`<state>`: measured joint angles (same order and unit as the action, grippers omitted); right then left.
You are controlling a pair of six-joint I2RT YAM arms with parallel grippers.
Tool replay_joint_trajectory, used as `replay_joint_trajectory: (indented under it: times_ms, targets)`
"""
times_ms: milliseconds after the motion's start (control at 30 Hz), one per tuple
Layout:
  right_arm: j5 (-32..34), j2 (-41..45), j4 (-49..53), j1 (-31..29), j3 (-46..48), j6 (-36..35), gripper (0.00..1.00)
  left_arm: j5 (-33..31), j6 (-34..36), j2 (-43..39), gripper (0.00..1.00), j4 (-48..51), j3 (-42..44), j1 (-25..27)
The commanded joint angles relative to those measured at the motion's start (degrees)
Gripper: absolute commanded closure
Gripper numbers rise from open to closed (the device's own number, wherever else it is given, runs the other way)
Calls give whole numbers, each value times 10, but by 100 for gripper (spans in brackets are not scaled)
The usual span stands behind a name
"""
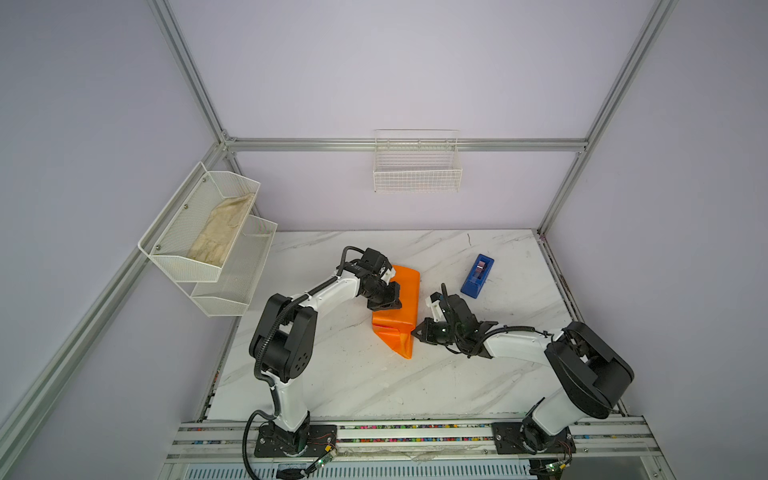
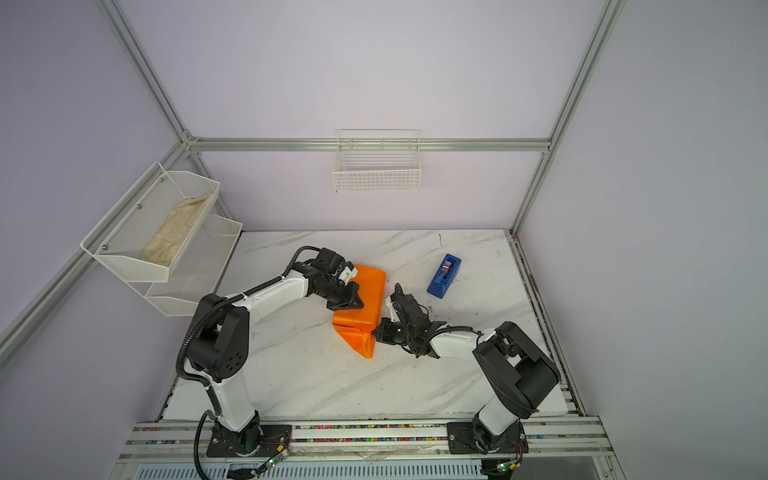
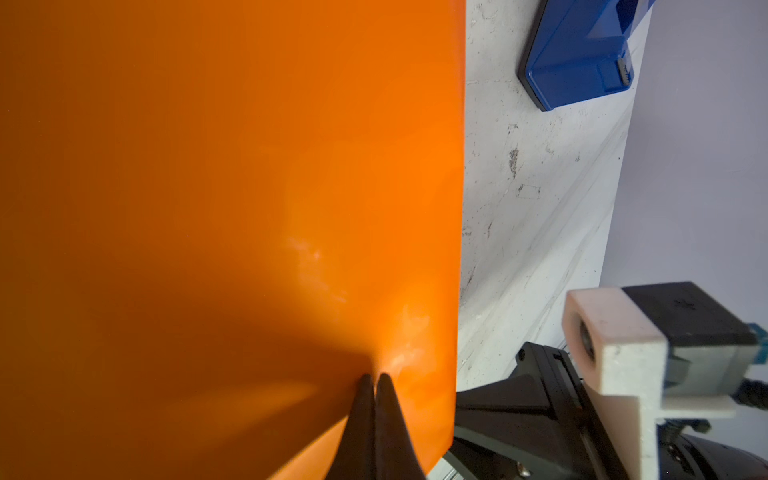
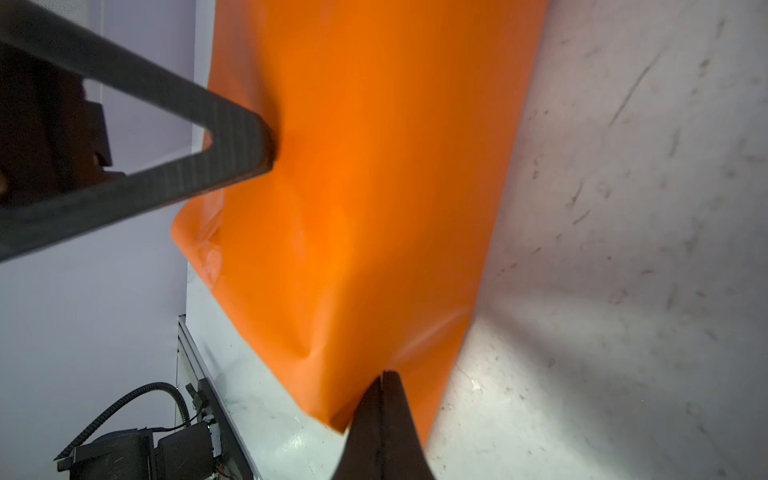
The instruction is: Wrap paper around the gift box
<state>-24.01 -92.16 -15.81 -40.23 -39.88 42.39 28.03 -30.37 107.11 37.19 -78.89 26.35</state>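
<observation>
Counted near frame centre in both top views: one folded orange paper (image 1: 409,291) on the table (image 1: 332,374), one blue tape dispenser (image 1: 477,276) to its upper right, and two grippers. Left gripper (image 1: 390,305) and right gripper (image 1: 414,331) both had jaws closed, tips against the paper. The gift box was hidden from every view

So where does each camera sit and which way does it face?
Both top views: high over the near edge, looking down on the table; both arms show whole.
Left wrist: behind the shut left gripper, looking along it onto the paper; the right arm's wrist shows.
Right wrist: behind the shut right gripper, facing the paper's corner; the left gripper shows too.
Shared: the paper in all; the tape dispenser in top and left wrist views.
</observation>
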Motion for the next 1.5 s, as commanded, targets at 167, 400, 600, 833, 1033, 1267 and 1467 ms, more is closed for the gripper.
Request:
replay_joint_trajectory:
  times_ms: [167, 400, 600, 833, 1033, 1267, 1467]
  targets:
    - [-6, 22, -5, -9, -21, -2, 100, -42, 10, 40, 100, 42, 15, 1]
    - [88, 94, 87, -9, 4, 15, 100, -44, 10, 41, 100, 41, 24, -3]
    - [137, 86, 158, -9, -15, 9, 100, -42, 11, 37, 100, 41, 26, -7]
    - [56, 58, 48, -11, -12, 19, 100, -41, 11, 36, 100, 41, 30, -8]
    - [27, 16, 8, -23, -52, 22, 100, -39, 11, 38, 100, 41, 31, -8]
    - [26, 0, -2, -26, -64, 26, 100, -40, 9, 38, 100, 39, 36, -8]
    - [97, 71, 95, -26, -37, 15, 100, -40, 9, 38, 100, 39, 37, -9]
